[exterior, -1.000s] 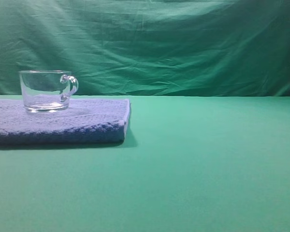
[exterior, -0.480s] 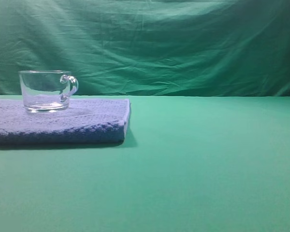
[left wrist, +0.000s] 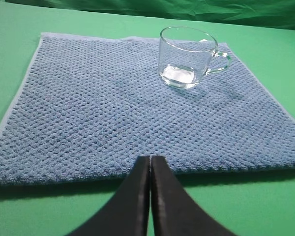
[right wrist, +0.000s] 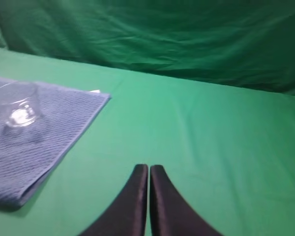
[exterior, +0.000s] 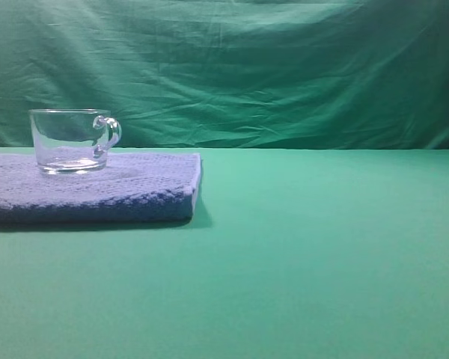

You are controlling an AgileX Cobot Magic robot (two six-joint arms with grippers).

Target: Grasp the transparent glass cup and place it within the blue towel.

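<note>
Transparent glass cup [exterior: 69,140]: short, wide, clear walls, thick base, small rounded loop handle at its right side in the exterior view; stands upright on the blue towel [exterior: 120,187], toward the towel's far part as the left wrist view shows it. Towel: thick, flat, rectangular, nubby waffle-like weave, blue-lavender, lying on the table [exterior: 322,247], which is covered in smooth green cloth; creased green cloth backdrop [exterior: 284,67] behind. Left hand [left wrist: 150,160]: two dark, smooth, tapering fingers pressed together, holding nothing, tips over the towel's near edge, cup well beyond them and apart. Right hand [right wrist: 148,168]: fingers likewise closed and empty, over bare table, towel and cup off to its left, well apart
</note>
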